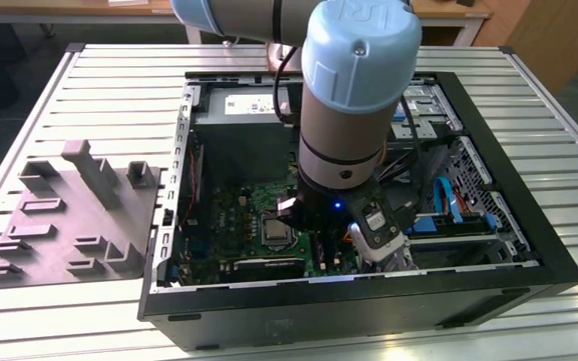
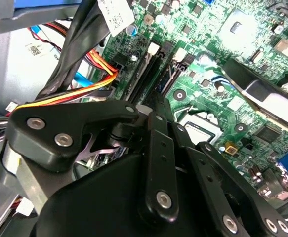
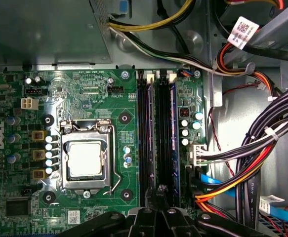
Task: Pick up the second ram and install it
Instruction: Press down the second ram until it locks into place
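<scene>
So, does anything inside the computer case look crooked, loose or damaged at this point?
Nothing stands out. In the first wrist view the memory slots run straight and parallel on the green motherboard, the processor socket sits square, and the cables stay off to the side. The hand hangs over the slots' end.

Green motherboard (image 3: pixel 84 98), grey tray (image 1: pixel 63 226), black hand (image 2: pixel 158 148)

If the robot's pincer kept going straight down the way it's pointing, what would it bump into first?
Probably the long black plastic slots on the green motherboard; the pincer points right at them. How far off they are is hard to judge.
</scene>
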{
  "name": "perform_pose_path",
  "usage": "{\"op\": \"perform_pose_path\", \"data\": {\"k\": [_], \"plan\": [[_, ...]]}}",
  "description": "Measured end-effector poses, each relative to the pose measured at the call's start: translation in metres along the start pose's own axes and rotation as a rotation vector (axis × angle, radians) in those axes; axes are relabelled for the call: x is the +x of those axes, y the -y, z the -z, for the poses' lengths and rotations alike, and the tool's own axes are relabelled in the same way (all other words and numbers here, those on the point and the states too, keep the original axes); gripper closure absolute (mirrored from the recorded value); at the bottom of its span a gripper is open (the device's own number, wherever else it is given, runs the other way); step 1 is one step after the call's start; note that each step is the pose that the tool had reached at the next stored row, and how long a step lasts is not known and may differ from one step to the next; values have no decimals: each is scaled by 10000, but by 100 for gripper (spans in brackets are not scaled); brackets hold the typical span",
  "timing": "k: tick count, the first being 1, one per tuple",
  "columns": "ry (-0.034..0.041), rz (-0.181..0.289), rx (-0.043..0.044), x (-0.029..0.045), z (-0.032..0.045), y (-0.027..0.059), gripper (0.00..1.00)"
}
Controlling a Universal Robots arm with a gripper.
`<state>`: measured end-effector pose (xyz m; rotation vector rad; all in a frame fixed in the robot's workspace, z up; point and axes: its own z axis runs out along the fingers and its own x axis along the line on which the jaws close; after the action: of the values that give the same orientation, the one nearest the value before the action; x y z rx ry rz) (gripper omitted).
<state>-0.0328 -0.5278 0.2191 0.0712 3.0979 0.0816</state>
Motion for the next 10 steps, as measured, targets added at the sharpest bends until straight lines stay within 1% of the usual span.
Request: {"op": "perform_pose_path", "data": {"k": [3, 10], "plan": [[3, 0, -15, 0, -7, -2, 90], [2, 0, -9, 0, -17, -1, 90]]}}
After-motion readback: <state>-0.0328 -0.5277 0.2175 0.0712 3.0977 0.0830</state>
